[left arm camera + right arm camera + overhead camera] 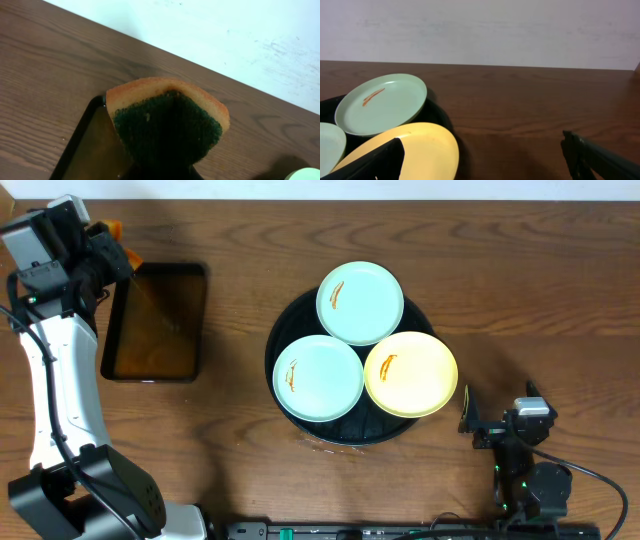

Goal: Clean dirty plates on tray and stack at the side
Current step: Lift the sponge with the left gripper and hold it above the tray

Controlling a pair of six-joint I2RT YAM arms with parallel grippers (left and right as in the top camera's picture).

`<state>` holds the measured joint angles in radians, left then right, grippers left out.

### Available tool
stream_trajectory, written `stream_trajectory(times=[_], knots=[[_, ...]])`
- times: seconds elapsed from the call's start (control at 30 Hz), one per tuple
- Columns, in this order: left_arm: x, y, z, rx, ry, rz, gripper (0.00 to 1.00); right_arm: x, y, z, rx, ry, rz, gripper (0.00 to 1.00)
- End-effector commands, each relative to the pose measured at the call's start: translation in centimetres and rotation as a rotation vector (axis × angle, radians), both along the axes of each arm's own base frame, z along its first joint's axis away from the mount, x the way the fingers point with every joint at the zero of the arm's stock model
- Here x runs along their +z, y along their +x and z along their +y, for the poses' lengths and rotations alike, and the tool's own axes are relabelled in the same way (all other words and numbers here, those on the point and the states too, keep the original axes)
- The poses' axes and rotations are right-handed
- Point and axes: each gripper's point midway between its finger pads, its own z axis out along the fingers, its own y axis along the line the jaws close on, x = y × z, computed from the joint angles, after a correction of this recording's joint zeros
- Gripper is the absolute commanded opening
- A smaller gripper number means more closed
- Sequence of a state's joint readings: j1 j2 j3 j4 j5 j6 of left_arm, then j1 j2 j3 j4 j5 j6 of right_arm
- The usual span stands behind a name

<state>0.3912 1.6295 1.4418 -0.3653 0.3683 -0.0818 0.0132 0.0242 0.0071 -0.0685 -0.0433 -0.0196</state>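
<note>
While the left gripper [112, 252] pinches a folded sponge [167, 120] over the rectangular tray [155, 320] corner at far left, the right gripper [482, 145] stands wide open and empty at near right | plates: far mint plate [360, 302], near mint plate [318, 377] and yellow plate [411, 373] lie on the round tray [287, 328], centre, each smeared orange.

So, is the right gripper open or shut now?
Open. The right gripper has its two fingers far apart in the right wrist view, with bare table between them, and it holds nothing.
</note>
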Motion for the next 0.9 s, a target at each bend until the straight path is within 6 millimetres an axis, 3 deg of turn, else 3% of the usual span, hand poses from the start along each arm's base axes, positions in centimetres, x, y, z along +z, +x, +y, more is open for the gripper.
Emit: stream_trajectory(times=[0.0, 0.27, 0.87], knots=[[0.9, 0.0, -0.1, -0.005, -0.004, -0.021, 0.07, -0.1, 0.0, -0.3, -0.014, -0.013, 0.000, 0.99], [-0.8, 0.2, 0.0, -0.005, -0.018, 0.013, 0.07, -0.1, 0.0, -0.3, -0.015, -0.013, 0.000, 0.99], [-0.9, 0.1, 0.0, -0.005, -0.021, 0.020, 0.08, -0.1, 0.0, -0.3, -0.015, -0.013, 0.000, 0.99]])
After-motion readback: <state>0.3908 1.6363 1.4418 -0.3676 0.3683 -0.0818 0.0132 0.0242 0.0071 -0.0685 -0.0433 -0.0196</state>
